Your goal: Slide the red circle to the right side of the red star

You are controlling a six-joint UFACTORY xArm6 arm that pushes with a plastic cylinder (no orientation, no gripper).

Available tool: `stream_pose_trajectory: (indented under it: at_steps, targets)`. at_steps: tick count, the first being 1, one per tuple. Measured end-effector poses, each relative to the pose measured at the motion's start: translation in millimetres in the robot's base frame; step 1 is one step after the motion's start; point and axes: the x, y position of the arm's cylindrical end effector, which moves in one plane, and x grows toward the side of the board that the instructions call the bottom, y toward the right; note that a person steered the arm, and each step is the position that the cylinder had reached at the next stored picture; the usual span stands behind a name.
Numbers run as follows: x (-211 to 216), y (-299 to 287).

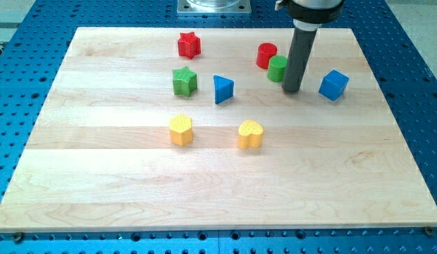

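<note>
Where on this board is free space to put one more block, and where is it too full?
Free: the whole strip below the yellow hexagon and yellow heart, and the view's left side beside the green star. Crowded: the view's top right, where my tip stands by the green cylinder, red circle and blue cube.

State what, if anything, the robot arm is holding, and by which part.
Nothing is held. My tip only stands just right of the green cylinder block.
</note>
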Motion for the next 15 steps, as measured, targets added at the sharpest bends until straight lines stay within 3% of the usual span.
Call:
stream_pose_trajectory:
  at_steps: [5, 7, 9, 11, 15]
  targets:
    - [-80, 16]
    - [-80, -37]
    - [-57, -29]
    - [-79, -36]
    - [-56, -59]
